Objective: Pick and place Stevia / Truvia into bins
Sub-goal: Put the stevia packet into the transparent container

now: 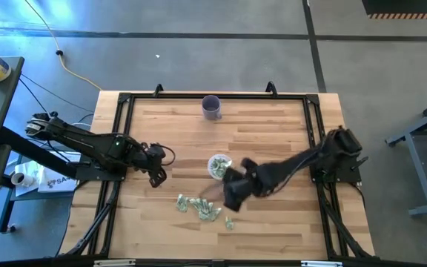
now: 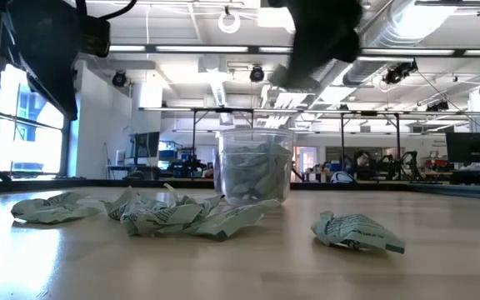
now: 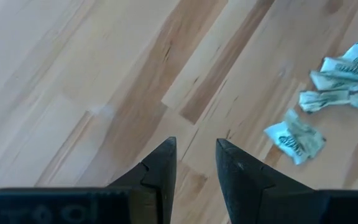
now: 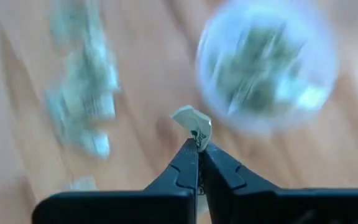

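Wooden bench (image 1: 273, 222) seen from above: a clear cup (image 1: 219, 165) sits near the middle, already holding sachets. A purple cup (image 1: 212, 107) stands near the far edge. Loose sachets (image 1: 199, 207) lie in a scatter on the near side of the clear cup. The right end effector (image 1: 233, 194) hangs between the clear cup and the scatter. The left end effector (image 1: 157, 175) waits well apart, to the left of the cup.

Low view: the clear cup (image 2: 253, 164) stands behind crumpled sachets (image 2: 152, 213), with one sachet (image 2: 356, 232) lying apart from the rest. A dark arm (image 2: 319, 42) hangs above the cup.

Left wrist view: the left end effector (image 3: 196, 163) is released, its fingers slightly apart over bare wood, with a few sachets (image 3: 328, 99) farther off.

Right wrist view: the right end effector (image 4: 199, 151) is clenched on a single sachet (image 4: 192, 124), held above the bench near the clear cup (image 4: 265, 64).
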Robot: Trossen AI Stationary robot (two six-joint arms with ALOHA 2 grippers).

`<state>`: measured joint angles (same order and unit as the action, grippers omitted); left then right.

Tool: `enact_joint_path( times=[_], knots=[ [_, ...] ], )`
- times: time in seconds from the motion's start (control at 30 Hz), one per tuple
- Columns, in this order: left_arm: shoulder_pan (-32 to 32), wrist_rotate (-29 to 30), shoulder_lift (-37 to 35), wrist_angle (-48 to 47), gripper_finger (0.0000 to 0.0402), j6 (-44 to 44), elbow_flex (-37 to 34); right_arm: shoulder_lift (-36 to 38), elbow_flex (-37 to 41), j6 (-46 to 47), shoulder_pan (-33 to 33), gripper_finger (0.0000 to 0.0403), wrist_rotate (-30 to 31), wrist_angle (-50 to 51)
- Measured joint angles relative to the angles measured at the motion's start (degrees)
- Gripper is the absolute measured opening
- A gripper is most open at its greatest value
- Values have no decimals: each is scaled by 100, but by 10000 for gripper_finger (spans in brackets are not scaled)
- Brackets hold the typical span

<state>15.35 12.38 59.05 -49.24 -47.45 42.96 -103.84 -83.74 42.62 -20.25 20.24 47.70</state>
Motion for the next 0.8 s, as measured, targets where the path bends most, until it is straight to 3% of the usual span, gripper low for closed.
enact_joint_path(
  times=[0.1,0.27,0.37,0.57,0.8],
  knots=[
    [4,-5,0,71,147,-33,0,143,-21,-505,500,13,-182,-45],
    [4,-99,2,68,147,97,0,-51,254,-1267,1261,12,-1360,-836],
    [4,-113,2,68,147,97,2,-184,296,-1445,1541,18,-1464,-995],
    [4,-100,4,71,147,93,2,-413,319,-1980,1872,37,-1817,-999],
    [4,70,4,124,147,93,4,-720,313,-2020,1824,56,-2312,-1205]
  ],
)
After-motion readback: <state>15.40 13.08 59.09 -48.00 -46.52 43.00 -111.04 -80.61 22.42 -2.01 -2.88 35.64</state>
